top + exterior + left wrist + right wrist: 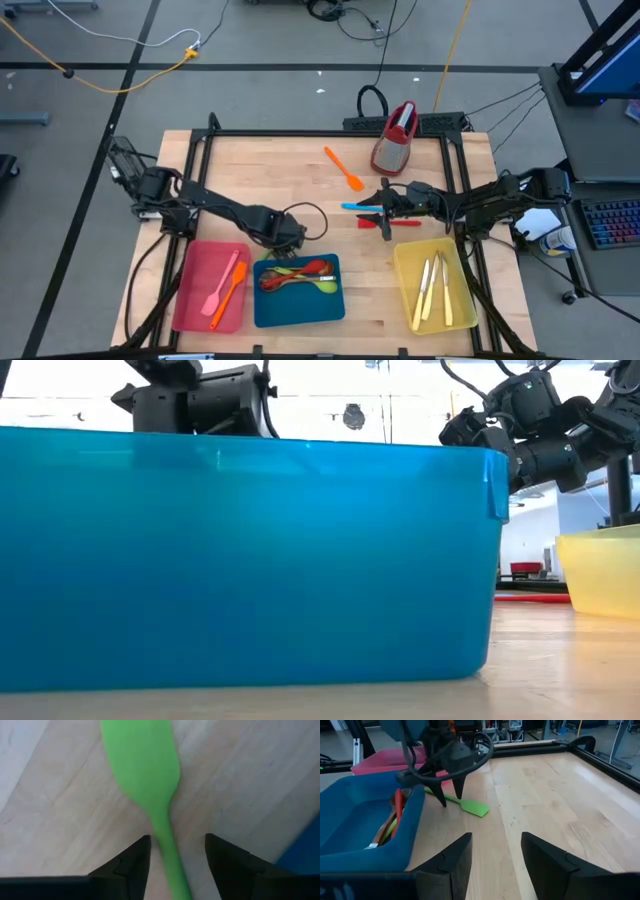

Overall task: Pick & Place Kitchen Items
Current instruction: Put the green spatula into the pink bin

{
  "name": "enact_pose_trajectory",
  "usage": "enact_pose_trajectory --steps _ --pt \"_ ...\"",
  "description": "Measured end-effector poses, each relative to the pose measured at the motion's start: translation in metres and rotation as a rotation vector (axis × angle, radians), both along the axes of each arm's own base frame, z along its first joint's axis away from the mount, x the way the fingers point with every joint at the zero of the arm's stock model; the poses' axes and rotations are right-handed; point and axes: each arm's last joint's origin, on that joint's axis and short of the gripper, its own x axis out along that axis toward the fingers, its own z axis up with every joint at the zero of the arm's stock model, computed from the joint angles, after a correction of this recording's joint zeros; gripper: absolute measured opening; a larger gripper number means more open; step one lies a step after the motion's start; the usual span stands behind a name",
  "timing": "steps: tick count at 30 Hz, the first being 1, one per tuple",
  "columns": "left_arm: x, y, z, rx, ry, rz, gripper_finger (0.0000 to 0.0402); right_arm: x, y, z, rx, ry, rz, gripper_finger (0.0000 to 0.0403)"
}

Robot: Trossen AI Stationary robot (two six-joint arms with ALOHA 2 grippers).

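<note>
We look down on a pale wooden worktop point(300, 180) framed by black rails, grey floor around it. Just in front of the left pincer point(296, 238) sits the blue tray point(298, 310) with red and green spoons point(300, 274); the red tray point(195, 300) beside it holds pink and orange spatulas. The right pincer point(384, 209) hovers by a blue spatula point(358, 206) and a red one point(385, 223); cream knives point(433, 285) lie in the yellow tray point(405, 290) nearby. At worktop level the blue tray's wall fills our sight. From the left wrist, its fingers point(132, 862) stand apart, straddling the green spatula point(145, 770) without gripping it. From the right wrist, its fingers point(452, 862) also stand apart, empty.
</note>
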Motion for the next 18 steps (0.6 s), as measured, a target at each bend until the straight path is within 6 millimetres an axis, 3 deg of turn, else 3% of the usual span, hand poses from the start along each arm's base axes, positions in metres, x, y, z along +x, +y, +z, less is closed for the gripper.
enact_pose_trajectory --steps 5,13,18 --pt "0.005 0.000 -0.007 0.014 -0.020 -0.036 0.0145 0.000 0.000 0.000 0.003 0.000 -0.001 0.0166" --pt "0.007 0.016 -0.001 0.049 -0.059 0.071 0.0018 0.000 0.000 0.000 0.003 -0.001 -0.001 0.0161" --pt "0.009 0.028 0.001 0.060 -0.087 0.069 0.0033 0.000 0.000 0.000 0.003 -0.004 -0.002 0.0160"
